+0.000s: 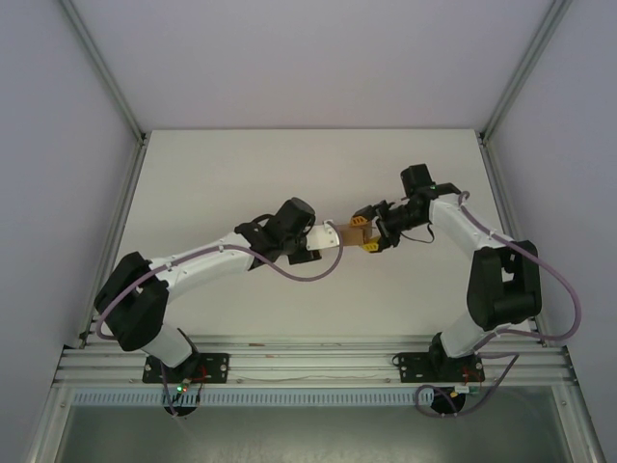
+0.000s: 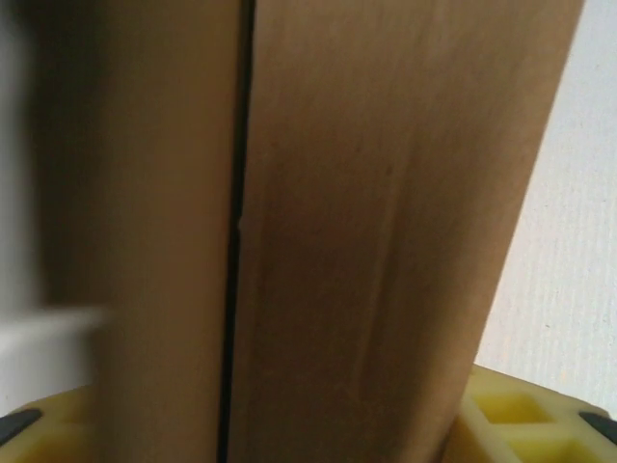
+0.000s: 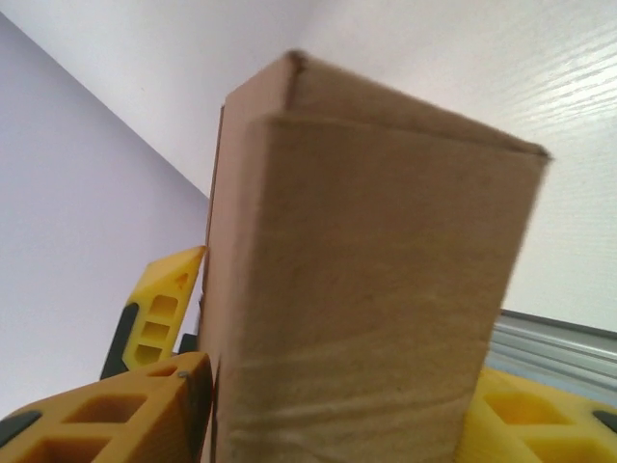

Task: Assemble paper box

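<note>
box (image 1: 353,231): centre frame, upright between my fingers.
left gripper (image 1: 339,238): straddles box; cannot tell if clamped.
right gripper (image 1: 369,238): same, cannot tell.
care: secure one hold before releasing the other.

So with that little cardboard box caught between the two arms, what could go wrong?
The paper box seems lifted off the table between the left gripper and right gripper; a loose grip could drop it. The left wrist view shows a dark seam between panels, so that flap might spring open. Squeezing hard could dent the thin cardboard.
</note>
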`<action>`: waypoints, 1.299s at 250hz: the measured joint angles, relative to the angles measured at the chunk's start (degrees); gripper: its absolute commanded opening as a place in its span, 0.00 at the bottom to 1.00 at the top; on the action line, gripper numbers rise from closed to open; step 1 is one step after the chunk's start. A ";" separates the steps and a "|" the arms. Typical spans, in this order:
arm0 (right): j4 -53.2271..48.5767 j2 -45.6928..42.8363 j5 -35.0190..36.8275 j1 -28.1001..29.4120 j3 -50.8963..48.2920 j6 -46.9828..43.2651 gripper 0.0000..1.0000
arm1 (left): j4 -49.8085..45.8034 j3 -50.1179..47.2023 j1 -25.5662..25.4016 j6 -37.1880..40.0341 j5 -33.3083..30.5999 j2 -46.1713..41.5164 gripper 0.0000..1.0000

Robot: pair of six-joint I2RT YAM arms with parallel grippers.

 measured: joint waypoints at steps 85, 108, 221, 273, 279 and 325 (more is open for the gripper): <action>0.02 -2.54 8.70 -1.16 0.02 -2.69 0.83 | -2.62 0.20 0.52 -0.81 0.17 0.00 0.43; -0.26 -4.79 12.76 -2.32 0.59 -4.57 0.85 | -3.54 0.20 1.79 -0.94 1.11 0.02 0.43; 25.11 -31.56 29.44 -3.32 -17.84 -37.59 0.90 | -8.26 4.74 7.13 -0.79 12.39 5.66 0.42; 25.05 -26.77 26.03 -1.70 -16.28 -58.23 0.87 | -11.72 10.14 7.98 1.11 15.74 9.88 0.42; 24.00 -25.77 25.77 -1.29 -15.32 -60.06 0.87 | -12.39 10.84 8.11 1.31 16.15 10.32 0.42; 15.17 -17.59 24.46 1.22 -6.67 -74.55 0.81 | -17.03 15.54 8.90 3.30 18.53 13.51 0.42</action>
